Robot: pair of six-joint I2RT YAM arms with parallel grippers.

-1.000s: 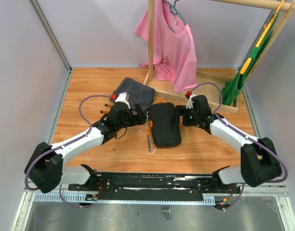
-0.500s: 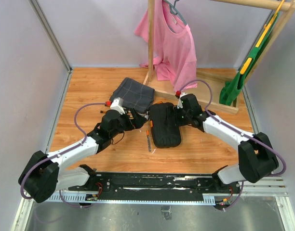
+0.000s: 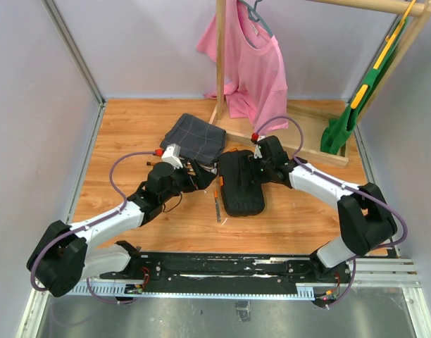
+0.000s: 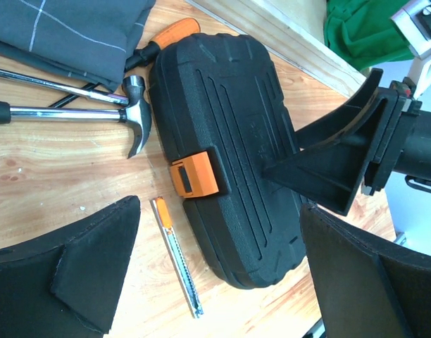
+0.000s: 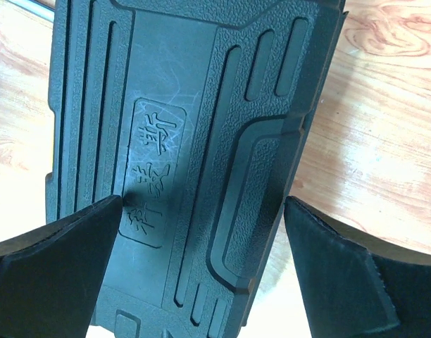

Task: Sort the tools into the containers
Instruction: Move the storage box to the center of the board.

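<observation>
Find the black tool case (image 3: 241,183) shut and lying flat in the middle of the desk (image 3: 131,134), orange clasp (image 4: 194,176) facing the left arm. Note the left end effector (image 3: 201,176) spread wide, holding nothing, hanging above the clasp edge. Likewise the right end effector (image 3: 252,172): released, empty, poised over the side opposite the clasp.

See the hammer (image 4: 134,120) just beside the case's corner, a slim orange-ended blade tool (image 4: 177,264) on the wood near the clasp, and an orange screwdriver handle (image 4: 175,33) at the edge of the grey checked cloth (image 4: 67,32).

Expect a rigid, textured shell, unlikely to slip and probably too wide to pinch across. Better to steady the lid and work the clasp. Treat the hammer as head-heavy and grasp close to the head.
</observation>
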